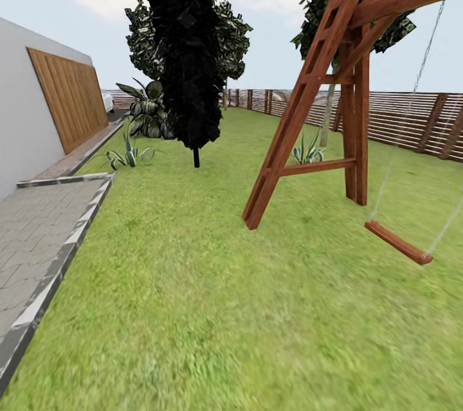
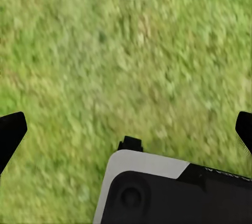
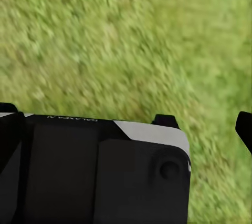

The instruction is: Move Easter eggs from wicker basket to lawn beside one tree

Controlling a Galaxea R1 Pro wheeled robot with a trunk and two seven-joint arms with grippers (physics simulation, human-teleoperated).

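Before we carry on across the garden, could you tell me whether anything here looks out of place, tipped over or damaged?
Nothing stands out. The swing frame stands upright on the lawn, its seat hanging tilted on its ropes. The fence looks intact, and the paved patio shows no damage. Both wrist views show plain grass.

Green grass (image 1: 212, 308) runs back to a brown slat fence (image 1: 399, 116). A grey paved patio (image 1: 35, 237) lies at the left beside a pale wall (image 1: 16, 134) with a wooden panel (image 1: 71, 96). A dark cypress (image 1: 183, 44) stands mid-yard. At the right is a wooden swing frame (image 1: 321, 96) with its seat (image 1: 397, 242) hanging. The sky is pale and cloudy.
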